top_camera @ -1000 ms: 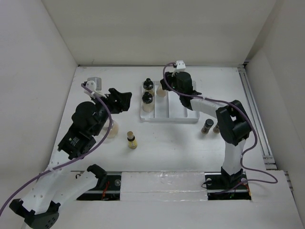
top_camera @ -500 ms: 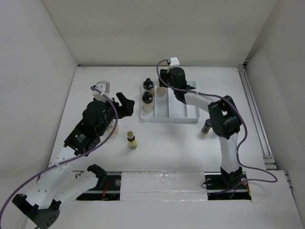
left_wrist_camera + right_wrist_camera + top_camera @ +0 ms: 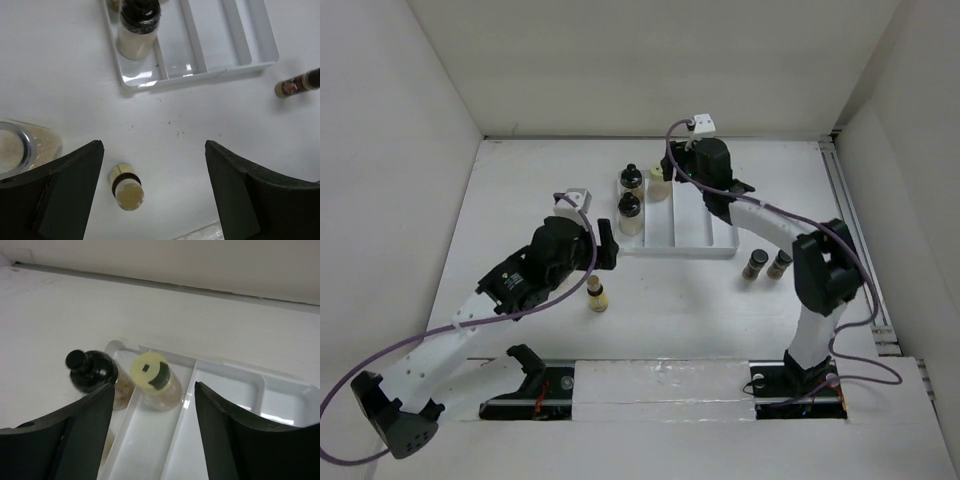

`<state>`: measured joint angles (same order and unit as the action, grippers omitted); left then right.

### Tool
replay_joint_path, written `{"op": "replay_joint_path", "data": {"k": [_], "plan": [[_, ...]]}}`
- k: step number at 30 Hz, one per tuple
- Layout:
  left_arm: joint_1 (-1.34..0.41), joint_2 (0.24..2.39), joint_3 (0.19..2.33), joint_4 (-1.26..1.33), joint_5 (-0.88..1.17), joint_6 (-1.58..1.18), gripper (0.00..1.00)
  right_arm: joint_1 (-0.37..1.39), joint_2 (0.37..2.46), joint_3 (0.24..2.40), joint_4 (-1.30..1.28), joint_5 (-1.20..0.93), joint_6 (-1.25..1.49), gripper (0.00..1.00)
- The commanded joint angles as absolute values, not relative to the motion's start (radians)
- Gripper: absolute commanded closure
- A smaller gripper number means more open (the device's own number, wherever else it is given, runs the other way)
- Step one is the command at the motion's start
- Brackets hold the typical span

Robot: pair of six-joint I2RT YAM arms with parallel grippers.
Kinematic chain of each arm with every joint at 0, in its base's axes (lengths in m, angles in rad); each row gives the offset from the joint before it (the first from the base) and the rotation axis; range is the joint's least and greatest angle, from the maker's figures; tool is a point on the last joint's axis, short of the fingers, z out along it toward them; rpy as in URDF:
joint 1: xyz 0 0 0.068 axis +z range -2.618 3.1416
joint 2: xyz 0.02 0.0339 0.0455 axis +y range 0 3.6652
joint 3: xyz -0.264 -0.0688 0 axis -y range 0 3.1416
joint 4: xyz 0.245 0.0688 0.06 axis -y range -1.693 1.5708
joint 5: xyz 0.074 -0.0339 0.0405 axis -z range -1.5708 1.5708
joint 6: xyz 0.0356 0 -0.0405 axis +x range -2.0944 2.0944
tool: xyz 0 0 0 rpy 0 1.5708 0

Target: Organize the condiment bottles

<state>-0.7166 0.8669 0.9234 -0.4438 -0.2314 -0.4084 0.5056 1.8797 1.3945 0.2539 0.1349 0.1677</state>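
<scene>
Accordingly, the left gripper [image 3: 154, 150] was found spread wide and empty, poised above the loose yellow bottle [image 3: 127, 188], which stood on the table [image 3: 200, 130] just short of the tray [image 3: 210, 75]. The bottle was noted off the midline, nearer the finger on the side of the jar [image 3: 20, 150], and the jar lay just beside that finger.

The step in hand was judged to be the pick-up of this bottle. For a sound grasp, it was advised that the gripper be shifted until the bottle was centred between the fingers, lowered straight, and closed on the body below the cap. Contact with the jar was to be avoided, since a nudge could be passed on to the bottle. A vertical lift was recommended before any travel toward the tray.

The bottle was recorded as upright, its long axis vertical and its cap pointed up at the wrist camera. Being round, it was judged to offer no preferred closing direction.

The right gripper [image 3: 155, 386] was likewise found wide apart and holding nothing, over the second yellow bottle [image 3: 150, 369], which stood upright at the far end of the second compartment from the left. Two black-capped bottles [image 3: 630, 212] were seen in the left compartment. Two dark bottles [image 3: 756, 264] stood on the table to the right of the tray, apart from it.
</scene>
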Motion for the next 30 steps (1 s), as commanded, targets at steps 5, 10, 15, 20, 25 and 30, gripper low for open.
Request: {"op": "replay_joint_path", "data": {"k": [5, 10, 15, 20, 25, 30], "plan": [[-0.882, 0.894, 1.003, -0.384, -0.420, -0.420, 0.21, 0.546, 1.354, 1.042, 0.061, 0.389, 0.270, 0.31], [-0.882, 0.894, 1.002, -0.336, -0.420, -0.373, 0.21, 0.520, 1.086, 0.836, -0.234, 0.528, 0.403, 0.32], [-0.882, 0.868, 0.999, -0.314, -0.391, -0.335, 0.21, 0.511, 0.960, 0.772, -0.424, 0.511, 0.498, 0.32], [-0.882, 0.808, 0.973, -0.278, -0.391, -0.325, 0.21, 0.491, 0.950, 0.747, -0.514, 0.534, 0.548, 0.33], [-0.882, 0.784, 0.953, -0.278, -0.382, -0.325, 0.21, 0.468, 0.971, 0.736, -0.523, 0.525, 0.563, 0.33], [-0.848, 0.775, 0.943, -0.258, -0.310, -0.325, 0.21, 0.434, 1.025, 0.747, -0.508, 0.517, 0.551, 0.32]]}}
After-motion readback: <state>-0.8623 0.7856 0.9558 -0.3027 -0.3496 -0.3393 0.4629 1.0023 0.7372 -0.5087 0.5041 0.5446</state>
